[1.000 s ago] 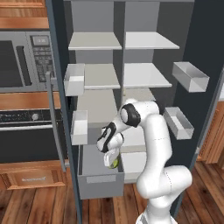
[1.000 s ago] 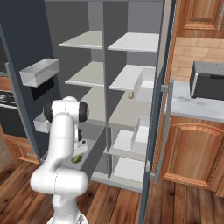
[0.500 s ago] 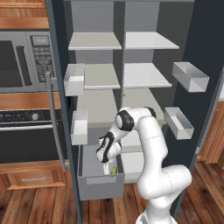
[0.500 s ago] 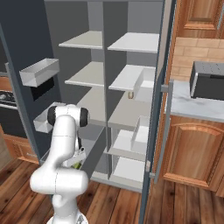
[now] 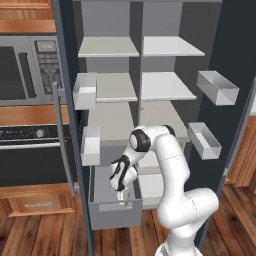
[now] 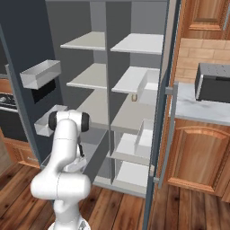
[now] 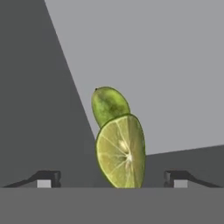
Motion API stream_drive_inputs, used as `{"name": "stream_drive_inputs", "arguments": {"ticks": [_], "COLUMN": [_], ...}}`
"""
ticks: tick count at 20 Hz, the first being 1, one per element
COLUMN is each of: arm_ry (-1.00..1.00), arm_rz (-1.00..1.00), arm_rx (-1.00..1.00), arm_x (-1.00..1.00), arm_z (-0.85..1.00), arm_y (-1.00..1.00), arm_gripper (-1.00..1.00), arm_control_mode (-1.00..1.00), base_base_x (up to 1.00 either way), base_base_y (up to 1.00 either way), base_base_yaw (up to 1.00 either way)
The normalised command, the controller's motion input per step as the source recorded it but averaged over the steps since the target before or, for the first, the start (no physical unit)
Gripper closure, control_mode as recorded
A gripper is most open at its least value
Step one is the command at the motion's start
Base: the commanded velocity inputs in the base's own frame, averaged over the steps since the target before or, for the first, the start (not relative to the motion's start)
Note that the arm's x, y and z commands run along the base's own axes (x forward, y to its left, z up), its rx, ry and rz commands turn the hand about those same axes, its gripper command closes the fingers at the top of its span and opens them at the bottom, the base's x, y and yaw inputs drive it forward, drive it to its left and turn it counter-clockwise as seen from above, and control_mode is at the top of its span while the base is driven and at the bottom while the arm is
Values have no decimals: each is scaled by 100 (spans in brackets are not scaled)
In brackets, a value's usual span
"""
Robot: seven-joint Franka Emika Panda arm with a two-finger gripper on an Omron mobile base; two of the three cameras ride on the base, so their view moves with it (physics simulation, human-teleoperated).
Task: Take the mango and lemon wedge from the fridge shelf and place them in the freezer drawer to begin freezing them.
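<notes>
My gripper is open, its two fingertips set wide apart. Between them, touching neither, is the lemon wedge with its cut face toward the camera. Just behind the wedge lies the rounded green mango on a grey floor beside a dark wall. From the left base, the gripper reaches down inside the pulled-out freezer drawer. The bright-white fridge shelf sits above in the right column.
Open fridge doors flank the arm, carrying translucent bins. A microwave and oven stand to the left. A small tan object sits at a shelf edge. Wooden cabinets and a counter lie to the right.
The hand has sunk lower into the drawer and the jaws have opened, letting go of the lemon wedge they held a second ago.
</notes>
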Motion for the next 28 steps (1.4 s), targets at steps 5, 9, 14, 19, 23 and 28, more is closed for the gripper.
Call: {"name": "stream_drive_inputs", "arguments": {"ticks": [5,9,14,19,23,28], "arm_ry": [-8,-9,-6,-6,-7,-6], "arm_rz": [0,0,0,0,0,0], "arm_rx": [0,3,8,4,1,1], "arm_x": [15,22,3,-24,-41,-60], "arm_z": [40,61,83,100,100,100], "arm_y": [-15,-39,-33,-29,-37,-37], "arm_gripper": [-100,-100,-100,-100,-100,-100], "arm_control_mode": [-100,-100,-100,-100,-100,-100], "base_base_x": [0,0,0,0,0,0], "base_base_y": [0,0,0,0,0,0], "base_base_yaw": [0,0,0,0,0,0]}}
